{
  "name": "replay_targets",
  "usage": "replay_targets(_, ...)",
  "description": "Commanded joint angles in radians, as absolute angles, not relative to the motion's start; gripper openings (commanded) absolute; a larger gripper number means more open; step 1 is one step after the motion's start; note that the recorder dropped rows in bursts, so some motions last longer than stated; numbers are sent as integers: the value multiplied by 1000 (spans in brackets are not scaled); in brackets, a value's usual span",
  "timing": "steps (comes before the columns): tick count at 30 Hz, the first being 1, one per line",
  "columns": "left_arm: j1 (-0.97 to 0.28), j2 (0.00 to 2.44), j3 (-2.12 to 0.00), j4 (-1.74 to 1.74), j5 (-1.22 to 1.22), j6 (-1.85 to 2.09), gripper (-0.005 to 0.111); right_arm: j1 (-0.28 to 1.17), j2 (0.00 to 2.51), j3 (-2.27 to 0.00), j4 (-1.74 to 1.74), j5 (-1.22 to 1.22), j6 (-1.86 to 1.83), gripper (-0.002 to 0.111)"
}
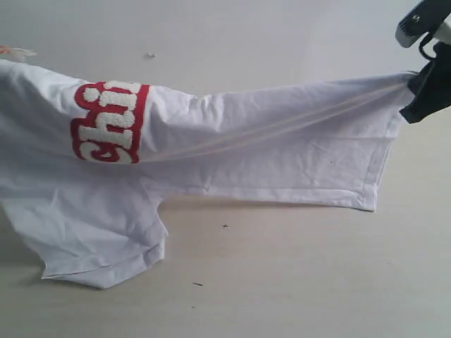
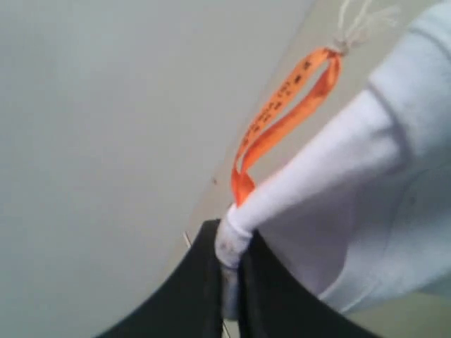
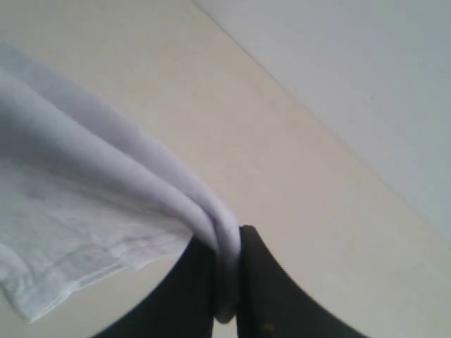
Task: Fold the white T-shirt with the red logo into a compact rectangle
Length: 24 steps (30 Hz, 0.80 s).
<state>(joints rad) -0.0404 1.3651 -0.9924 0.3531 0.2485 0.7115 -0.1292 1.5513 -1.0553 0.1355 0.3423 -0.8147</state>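
My right gripper [image 1: 421, 90] clamps the white T-shirt [image 1: 268, 151] at upper right, left gripper [image 2: 229, 278] clamps the collar end; it stretches lengthwise leftward between them.

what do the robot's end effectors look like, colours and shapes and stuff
The left end effector and right end effector each have two smooth black fingers tapering towards the tips. In the exterior view the right one shows a white and grey housing with a thin black cable looped beside it.

Pale beige tabletop [image 1: 296, 282] — small dark cross mark [image 1: 225, 226], dark fleck [image 1: 198, 284], tiny silvery bit [image 1: 150, 55]
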Motion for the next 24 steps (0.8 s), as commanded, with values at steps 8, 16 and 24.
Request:
replay_targets(8,-29,1819,-1013,394,-297,785,0,-127,1866,-1054,120,-150,-993,0)
replay_targets(16,-29,1786,-1045,371,-89,758,0,-127,1847,-1113,212,0,-1017,0)
replay_targets(24,11,1596,-1094,146,452,594,0,-131,1679,-1123,263,329,-885,0)
